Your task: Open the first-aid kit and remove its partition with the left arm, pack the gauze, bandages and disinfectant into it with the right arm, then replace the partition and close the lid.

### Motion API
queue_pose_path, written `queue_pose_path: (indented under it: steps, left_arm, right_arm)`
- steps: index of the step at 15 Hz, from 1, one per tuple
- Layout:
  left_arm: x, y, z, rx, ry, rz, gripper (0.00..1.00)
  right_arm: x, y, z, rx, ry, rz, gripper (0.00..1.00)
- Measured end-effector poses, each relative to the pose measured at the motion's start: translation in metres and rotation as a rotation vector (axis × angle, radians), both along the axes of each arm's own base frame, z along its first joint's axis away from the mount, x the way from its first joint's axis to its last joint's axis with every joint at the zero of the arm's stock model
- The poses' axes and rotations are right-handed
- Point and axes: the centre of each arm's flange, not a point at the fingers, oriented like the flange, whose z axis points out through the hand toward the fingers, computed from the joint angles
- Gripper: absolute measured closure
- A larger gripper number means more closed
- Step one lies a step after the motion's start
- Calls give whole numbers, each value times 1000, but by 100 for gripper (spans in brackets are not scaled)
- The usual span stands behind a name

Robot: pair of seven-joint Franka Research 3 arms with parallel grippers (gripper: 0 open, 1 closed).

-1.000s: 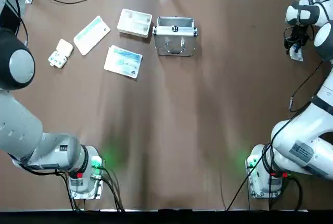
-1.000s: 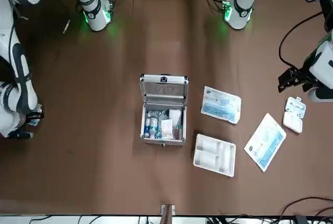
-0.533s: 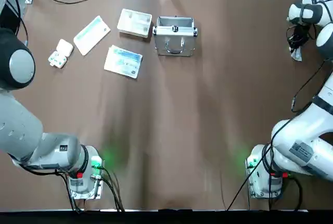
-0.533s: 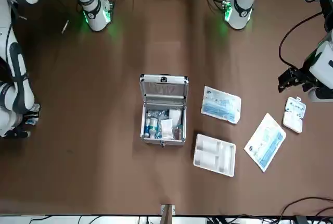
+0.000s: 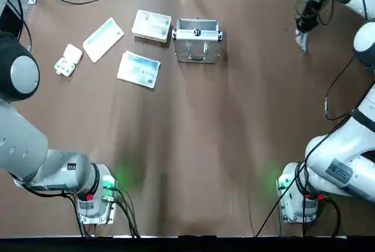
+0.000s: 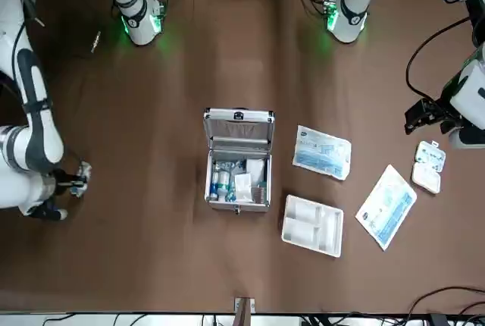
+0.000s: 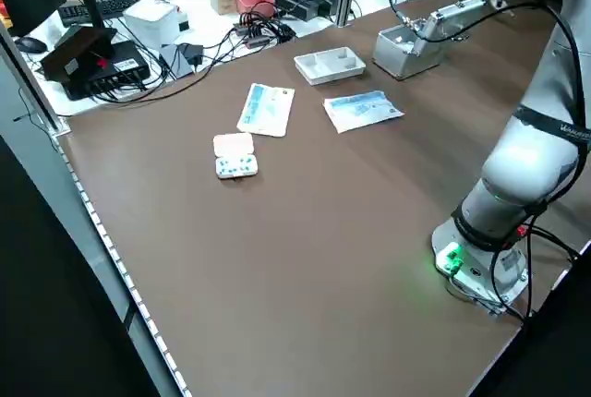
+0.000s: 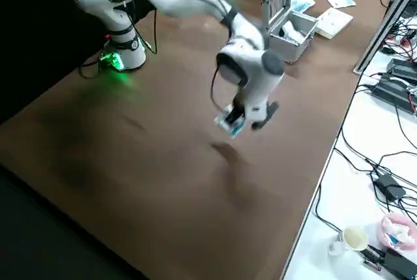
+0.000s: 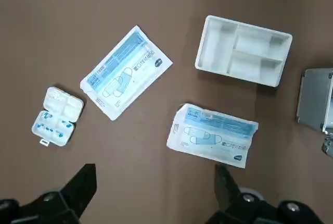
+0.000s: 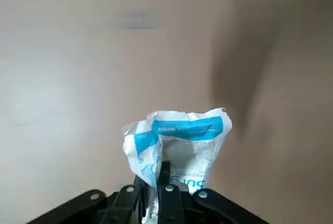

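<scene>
White-and-blue crinkled packet (image 10: pixel 177 140), pinched in our right claw (image 5: pixel 303 29), has travelled from the table's (image 5: pixel 234 117) right edge toward the open aluminium case (image 6: pixel 238 161), advancing packing.

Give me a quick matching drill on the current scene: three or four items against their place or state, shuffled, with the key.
Items:
1. first-aid kit
2. partition
3. right gripper
4. pill box

States:
A. shut on a blue-and-white packet, above bare table
B. lies open, blue pills showing
C. lid up, supplies inside
D. out on the table beside the kit, compartments bare

Pairs: 1-C, 2-D, 3-A, 4-B
</scene>
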Motion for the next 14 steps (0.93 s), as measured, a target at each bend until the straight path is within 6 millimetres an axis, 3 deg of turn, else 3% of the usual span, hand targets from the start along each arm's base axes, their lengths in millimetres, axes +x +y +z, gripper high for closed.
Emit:
queue_pose_path:
  steps: [3,8,9,14]
  left_arm:
    - [0,0,0,0,0,0,0]
    - [0,0,0,0,0,0,0]
    - [0,0,0,0,0,-1,0]
    - [0,-1,0,0,0,-1,0]
  right_arm:
    - [9,88,40,15,7,-137,89]
    - [11,201,95,38,-27,-309,89]
    - [10,249,112,39,-49,-335,89]
    - [-1,361,127,135,-166,-345,89]
